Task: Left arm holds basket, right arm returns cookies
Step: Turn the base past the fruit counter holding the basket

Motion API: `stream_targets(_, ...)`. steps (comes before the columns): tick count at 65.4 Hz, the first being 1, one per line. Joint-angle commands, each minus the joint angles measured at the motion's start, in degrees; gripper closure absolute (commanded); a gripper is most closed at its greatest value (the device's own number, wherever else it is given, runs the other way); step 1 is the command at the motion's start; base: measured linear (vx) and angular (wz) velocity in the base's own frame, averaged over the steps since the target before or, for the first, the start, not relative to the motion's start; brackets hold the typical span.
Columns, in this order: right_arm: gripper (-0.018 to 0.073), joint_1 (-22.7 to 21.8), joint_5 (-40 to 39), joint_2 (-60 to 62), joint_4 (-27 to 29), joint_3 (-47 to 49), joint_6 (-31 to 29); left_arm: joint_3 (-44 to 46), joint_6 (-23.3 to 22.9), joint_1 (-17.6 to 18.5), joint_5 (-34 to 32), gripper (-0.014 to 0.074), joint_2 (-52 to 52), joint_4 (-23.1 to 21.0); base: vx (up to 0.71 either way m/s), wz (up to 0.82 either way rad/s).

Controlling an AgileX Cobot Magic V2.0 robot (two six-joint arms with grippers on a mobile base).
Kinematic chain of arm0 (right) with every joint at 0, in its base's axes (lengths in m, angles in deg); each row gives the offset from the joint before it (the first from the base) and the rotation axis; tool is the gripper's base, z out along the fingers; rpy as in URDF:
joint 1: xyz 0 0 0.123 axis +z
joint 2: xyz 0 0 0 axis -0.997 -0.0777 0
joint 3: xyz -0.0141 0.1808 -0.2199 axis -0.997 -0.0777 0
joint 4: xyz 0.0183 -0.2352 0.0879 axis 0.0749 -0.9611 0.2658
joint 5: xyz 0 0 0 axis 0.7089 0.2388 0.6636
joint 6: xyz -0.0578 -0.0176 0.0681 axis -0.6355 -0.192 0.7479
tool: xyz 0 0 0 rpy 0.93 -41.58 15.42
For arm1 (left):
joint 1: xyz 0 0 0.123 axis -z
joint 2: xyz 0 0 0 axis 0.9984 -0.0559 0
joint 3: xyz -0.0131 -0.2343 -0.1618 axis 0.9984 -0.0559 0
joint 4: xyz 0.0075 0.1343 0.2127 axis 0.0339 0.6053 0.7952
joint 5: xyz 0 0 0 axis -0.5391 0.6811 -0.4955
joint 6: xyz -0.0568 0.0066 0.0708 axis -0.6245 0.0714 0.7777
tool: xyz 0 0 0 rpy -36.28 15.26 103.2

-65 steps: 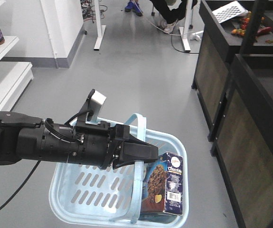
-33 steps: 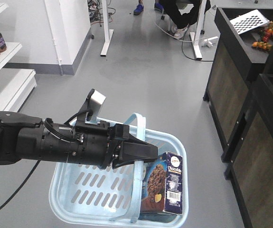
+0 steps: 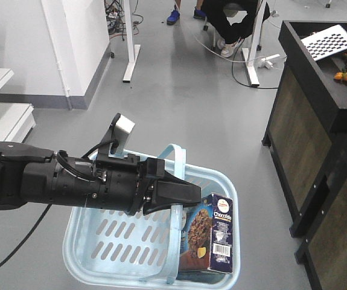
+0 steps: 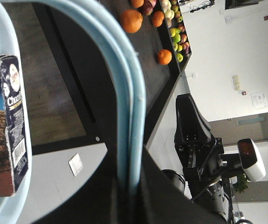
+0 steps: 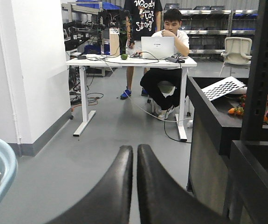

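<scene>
Blue basket (image 3: 117, 240) holds cookies (image 3: 213, 234) (one upright carton).

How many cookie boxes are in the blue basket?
1. The cookie box stands upright at the right end of the basket. The left arm covers part of the basket, so another might be hidden.

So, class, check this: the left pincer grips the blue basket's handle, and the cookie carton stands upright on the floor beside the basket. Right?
Not quite. The cookie carton stands upright inside the basket, not on the floor beside it. The exterior front-facing view shows this. The left pincer does grip the handle.
</scene>
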Motion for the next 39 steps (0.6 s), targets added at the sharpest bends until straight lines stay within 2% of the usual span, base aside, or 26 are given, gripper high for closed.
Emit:
stream_targets(1, 0.0566, -0.5, -4.4, 0.7, -0.3, -1.0, -0.4, 1.9, 0.2, 0.3, 3.5, 0.0599, 2.5, -6.9, 0.36, -0.03)
stream_targets(39, 0.0566, -0.5, -4.4, 0.7, -0.3, -1.0, -0.4, 1.9, 0.2, 0.3, 3.5, 0.0599, 2.5, -6.9, 0.36, -0.01)
